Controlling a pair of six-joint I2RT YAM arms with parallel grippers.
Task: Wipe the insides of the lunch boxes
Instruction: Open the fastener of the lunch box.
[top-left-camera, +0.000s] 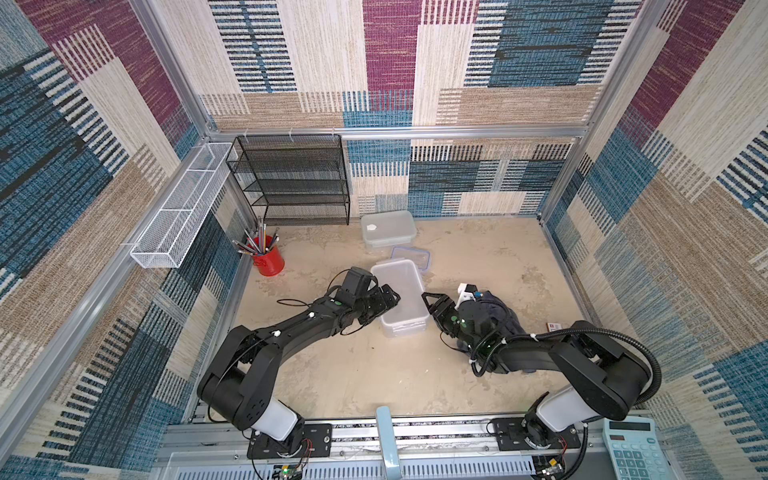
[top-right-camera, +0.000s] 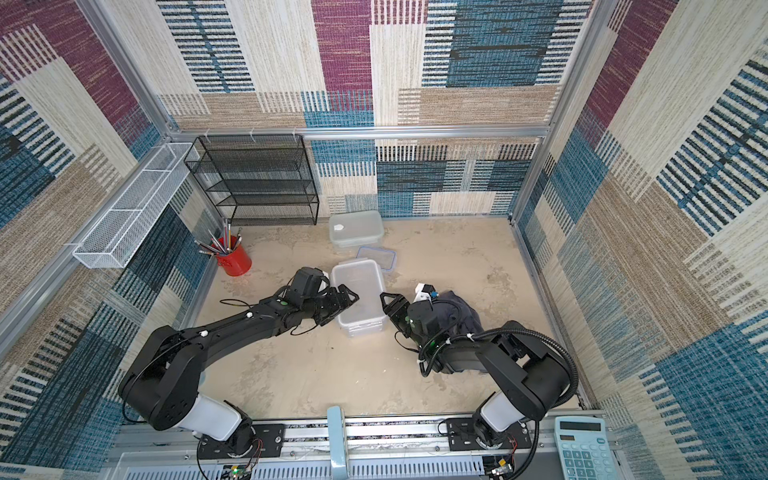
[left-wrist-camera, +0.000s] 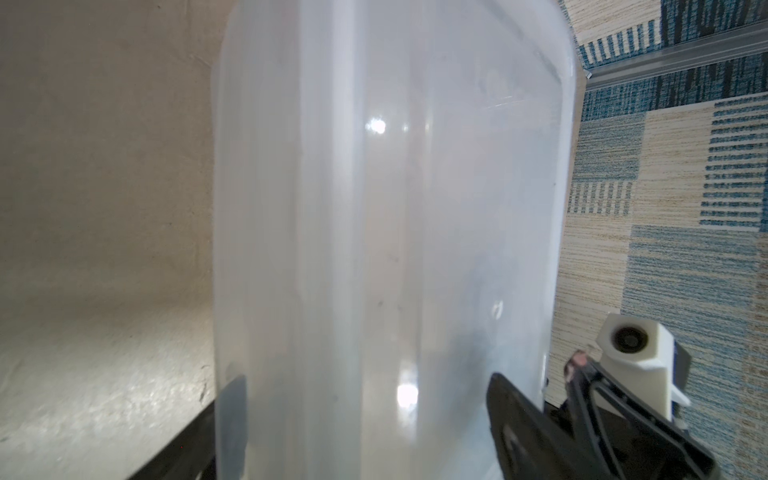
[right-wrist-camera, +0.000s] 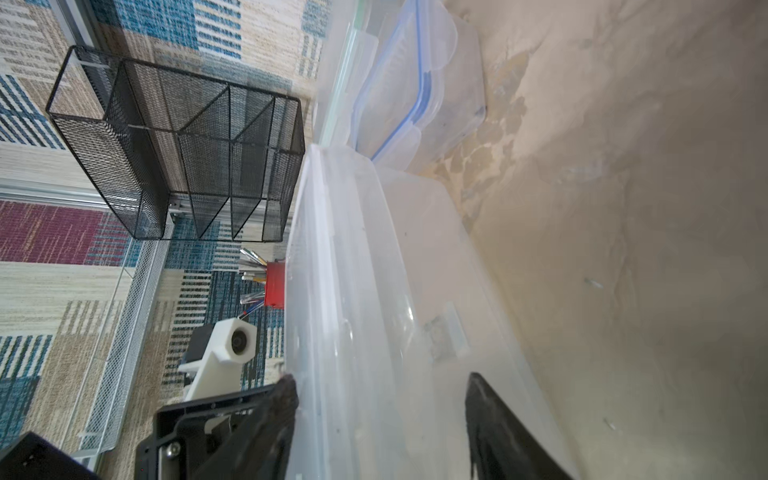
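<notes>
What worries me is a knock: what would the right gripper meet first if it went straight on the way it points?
Most likely the large lunch box: the right gripper points at its near side wall, and the wrist view shows that wall between the open jaws. Depth is unclear.

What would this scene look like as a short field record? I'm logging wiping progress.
open tub: centre, lid off, nothing inside
back box: lidded
small blue-rimmed box: lidded, behind open tub
cloth: on table, partly under right arm
left gripper: jaws wide at tub's side, grip unclear
right gripper: open, empty, at tub's opposite side
</notes>
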